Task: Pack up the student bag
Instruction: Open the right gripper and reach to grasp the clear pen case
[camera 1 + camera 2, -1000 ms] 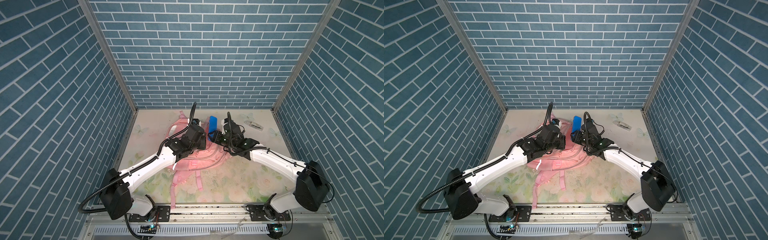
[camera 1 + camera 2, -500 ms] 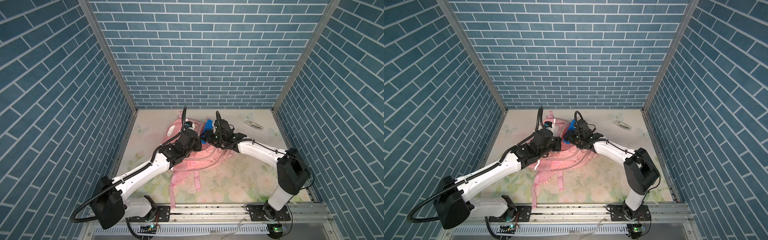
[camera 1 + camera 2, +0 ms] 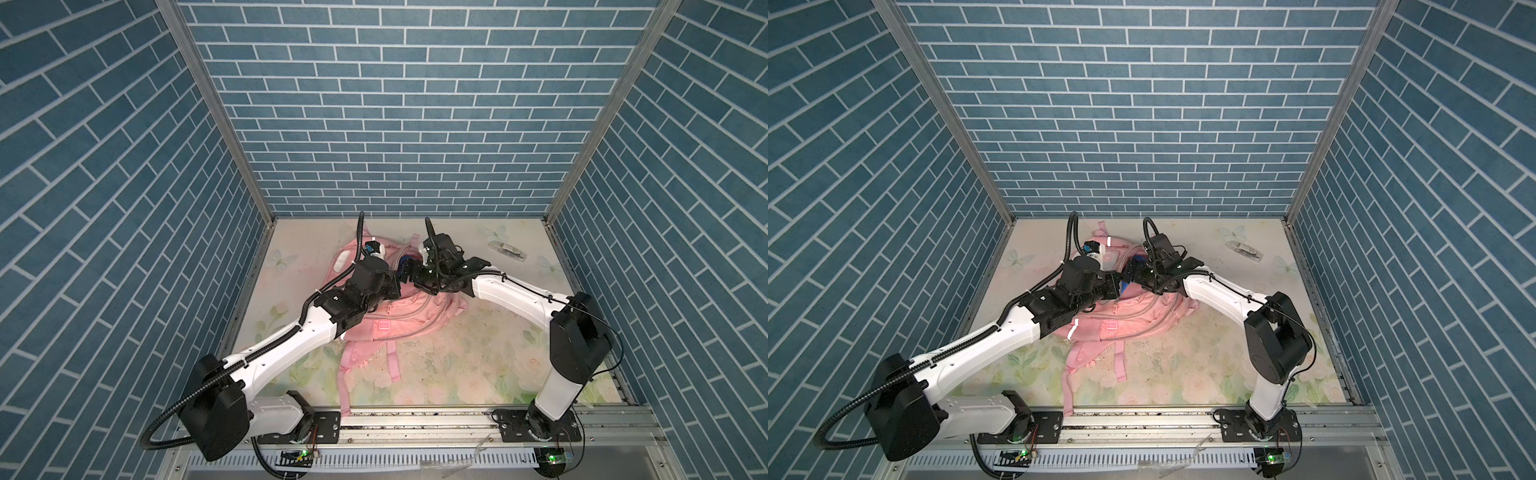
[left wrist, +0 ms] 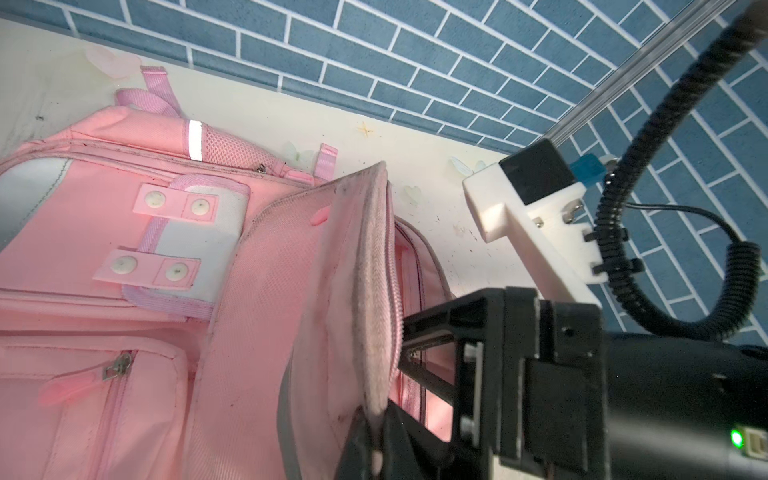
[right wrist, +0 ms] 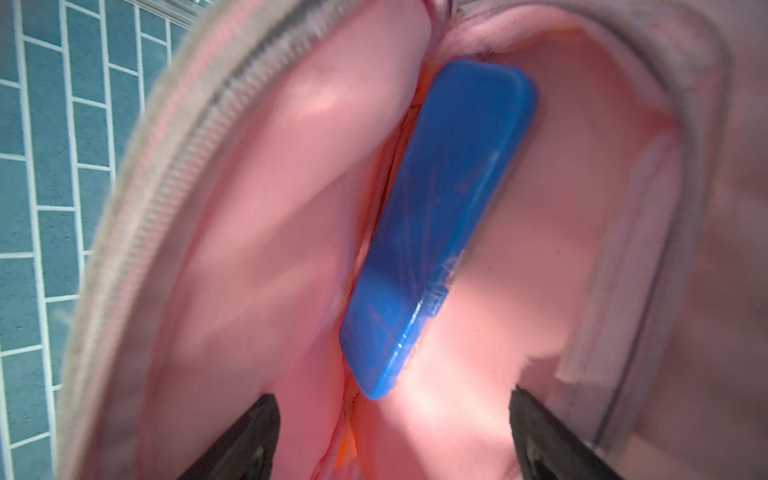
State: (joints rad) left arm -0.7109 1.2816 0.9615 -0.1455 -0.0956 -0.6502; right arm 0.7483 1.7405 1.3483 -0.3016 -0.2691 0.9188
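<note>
The pink student bag (image 3: pixel 399 324) (image 3: pixel 1133 320) lies flat mid-table, with its straps toward the front rail. My left gripper (image 4: pixel 378 451) is shut on the zipped rim of the bag's flap (image 4: pixel 365 257) and holds the main opening apart. My right gripper (image 5: pixel 392 432) is open at the mouth of that opening, with its black fingertips (image 5: pixel 253 436) wide apart. A blue plastic case (image 5: pixel 440 216) rests inside against the pink lining (image 5: pixel 257 249), free of the fingers. In both top views the two grippers (image 3: pixel 397 282) (image 3: pixel 409 270) meet over the bag's upper part.
A small clear packet (image 3: pixel 507 250) (image 3: pixel 1244 249) lies on the floral table mat at the back right. Blue brick walls close in the back and both sides. The metal rail (image 3: pixel 415 419) carrying both arm bases runs along the front edge.
My right gripper has pushed the blue case into the bag and opened, releasing it. The right arm shifted slightly left and down; the left gripper stayed shut on the flap.
</note>
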